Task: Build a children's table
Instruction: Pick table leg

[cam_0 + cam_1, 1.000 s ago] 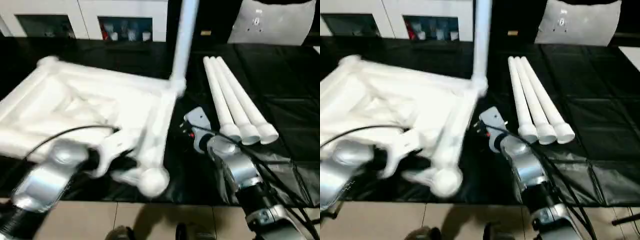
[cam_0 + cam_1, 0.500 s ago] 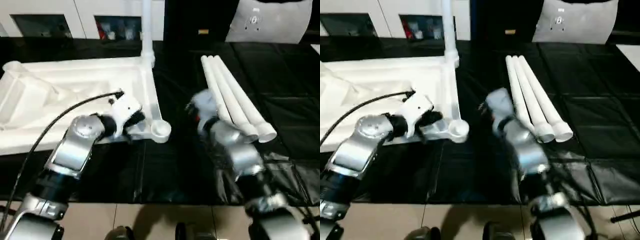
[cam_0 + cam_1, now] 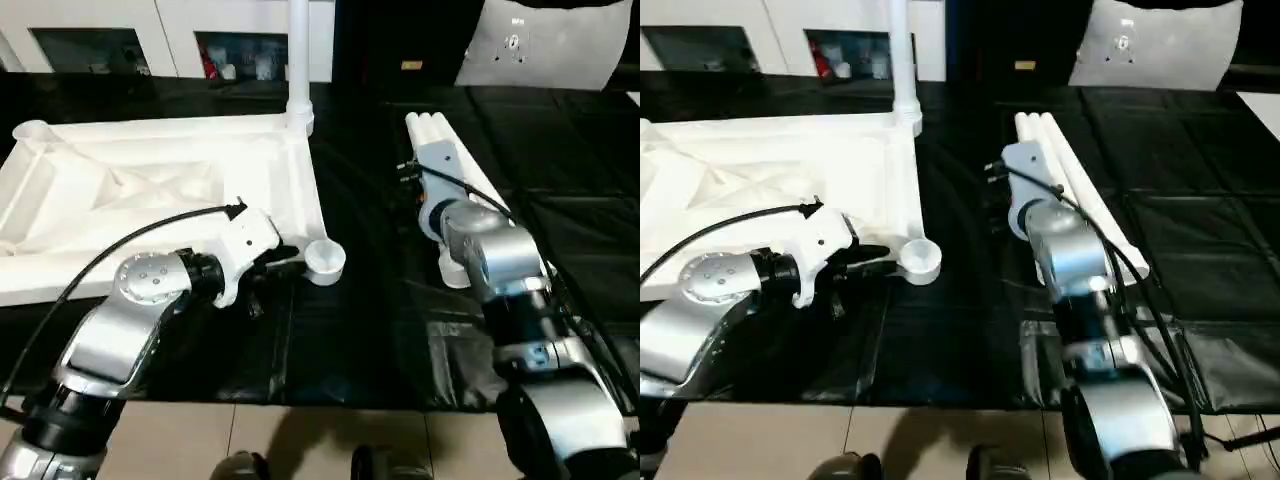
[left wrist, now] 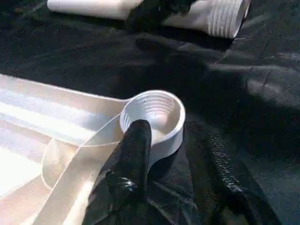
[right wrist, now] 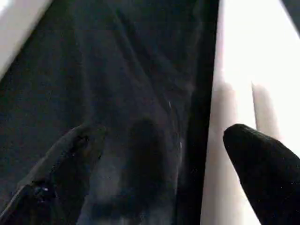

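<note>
The table top (image 3: pixel 150 200) lay upside down on the black mat (image 3: pixel 560 200), ribbed underside up, its long axis running across the robot's front. One leg (image 3: pixel 298 60) already stood upright in the far corner socket nearest the loose legs. The near corner socket (image 3: pixel 325 260) on that same side faced upward, threaded and vacant. The left gripper (image 4: pixel 173 150) sat at this socket with fingers spread, one finger (image 4: pixel 133 154) touching the socket wall. Three loose legs (image 3: pixel 1080 190) lay side by side beyond the socket, long axes pointing away from the robot, threaded ends nearest. The right gripper (image 5: pixel 164 154) hovered wide open at the innermost leg's edge. The legs appeared light, rigid and smooth, hence likely slippery; a grasp at mid-length should balance best.
</note>
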